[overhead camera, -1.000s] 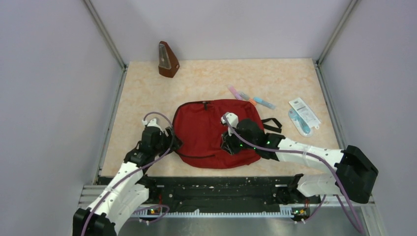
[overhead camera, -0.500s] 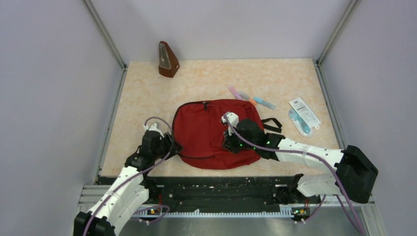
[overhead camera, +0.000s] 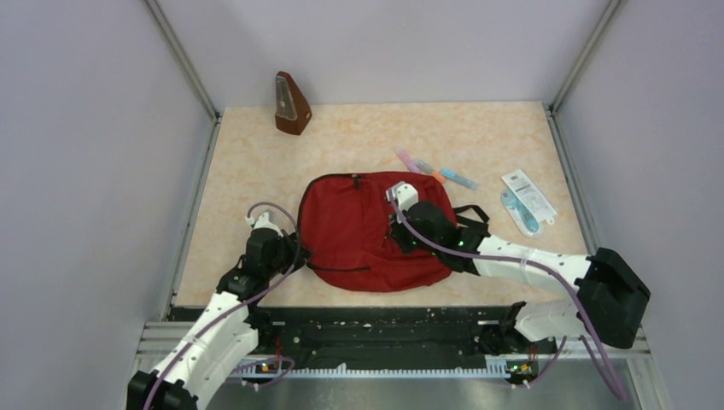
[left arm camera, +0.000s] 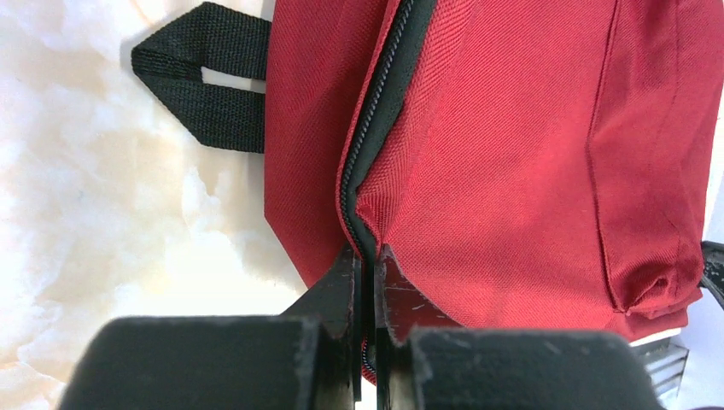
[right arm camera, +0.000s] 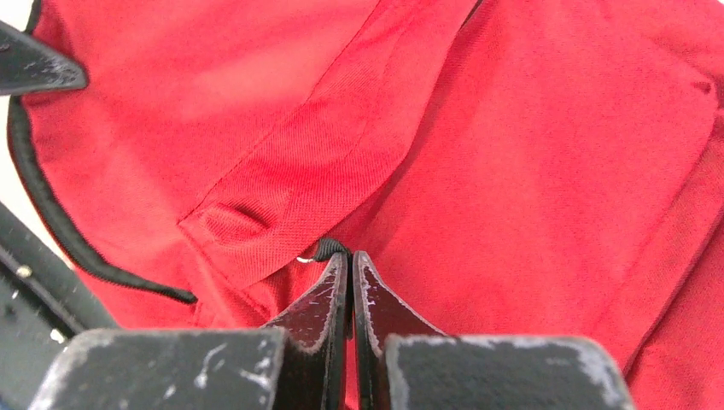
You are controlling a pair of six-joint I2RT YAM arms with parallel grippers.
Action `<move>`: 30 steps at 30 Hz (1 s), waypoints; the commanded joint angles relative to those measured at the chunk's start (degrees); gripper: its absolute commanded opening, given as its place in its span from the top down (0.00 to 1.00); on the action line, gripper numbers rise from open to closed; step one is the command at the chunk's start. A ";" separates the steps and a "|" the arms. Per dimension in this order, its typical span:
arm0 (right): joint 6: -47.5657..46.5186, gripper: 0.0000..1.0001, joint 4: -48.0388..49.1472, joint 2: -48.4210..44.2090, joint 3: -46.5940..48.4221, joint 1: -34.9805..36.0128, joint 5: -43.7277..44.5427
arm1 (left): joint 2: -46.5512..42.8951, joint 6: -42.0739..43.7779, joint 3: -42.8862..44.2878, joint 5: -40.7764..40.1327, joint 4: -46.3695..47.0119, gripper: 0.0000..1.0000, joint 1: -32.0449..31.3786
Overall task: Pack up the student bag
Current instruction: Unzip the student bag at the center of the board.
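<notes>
The student bag (overhead camera: 363,235) lies by the desk's (overhead camera: 248,162) near edge. The left gripper (left arm camera: 365,256) pinches its left-edge zipper trim and the right gripper (right arm camera: 350,256) nips its front. A metronome (overhead camera: 290,104) stands in the far-left corner.

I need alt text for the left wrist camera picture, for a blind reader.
The left pincer, closed, pinches the black zipper seam at the near edge of a dark red backpack that fills most of the picture. A black strap loop lies on the pale marbled table at the upper left.

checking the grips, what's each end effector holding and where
Left end effector pinches the red backpack by its black zipper trim; right end effector pinches a small black tab on the backpack's front.
</notes>
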 commanded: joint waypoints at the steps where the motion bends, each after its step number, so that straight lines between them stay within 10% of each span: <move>1: -1.02 1.00 6.66 3.98 4.09 -4.47 7.74 | 0.32 2.55 2.10 -8.68 -1.37 1.00 0.42; 10: -5.83 1.00 8.59 16.70 14.30 -8.16 3.71 | 1.50 5.22 3.26 -10.27 -2.46 0.99 0.51; 14: -5.60 1.00 8.93 15.32 13.94 -8.13 -2.46 | 0.38 11.56 8.45 -7.83 -5.41 0.45 0.43; 17: -4.27 1.00 9.09 13.64 12.14 -8.13 -4.85 | -0.29 14.82 12.39 -7.22 -5.96 0.35 -0.46; 30: -0.18 1.00 9.53 9.31 6.53 -8.18 -8.91 | 17.68 22.41 18.57 -4.62 20.77 0.31 -22.99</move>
